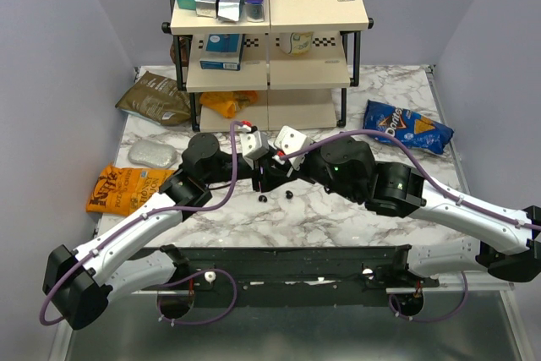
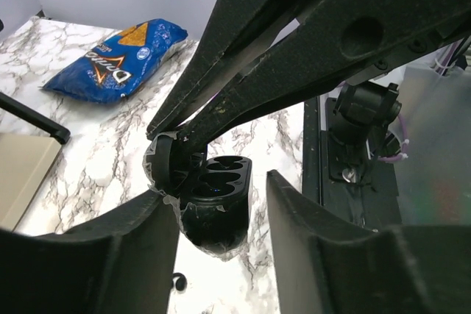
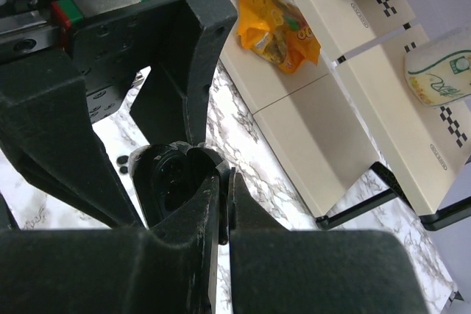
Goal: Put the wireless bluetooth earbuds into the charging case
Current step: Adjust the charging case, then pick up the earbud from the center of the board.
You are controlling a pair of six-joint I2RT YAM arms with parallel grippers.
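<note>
The black charging case [image 2: 215,195] hangs open above the marble table, its two sockets facing up and empty. My right gripper [image 3: 226,176] is shut on the case's raised lid [image 2: 165,162]. My left gripper [image 2: 221,195] straddles the case body: its left finger touches the case, and a gap shows at the right finger [image 2: 294,218]. In the top view both grippers meet at the case [image 1: 272,172]. The two tiny black earbuds [image 1: 262,199] [image 1: 289,195] lie on the table just in front of it. One earbud [image 2: 176,282] shows below the case.
A cream shelf rack [image 1: 269,48] with boxes stands at the back. A blue Doritos bag [image 1: 408,127] lies to the right. An orange chip bag [image 1: 127,188], a silver pouch [image 1: 152,153] and a brown bag [image 1: 155,97] lie to the left. A black rail [image 1: 287,264] runs along the near edge.
</note>
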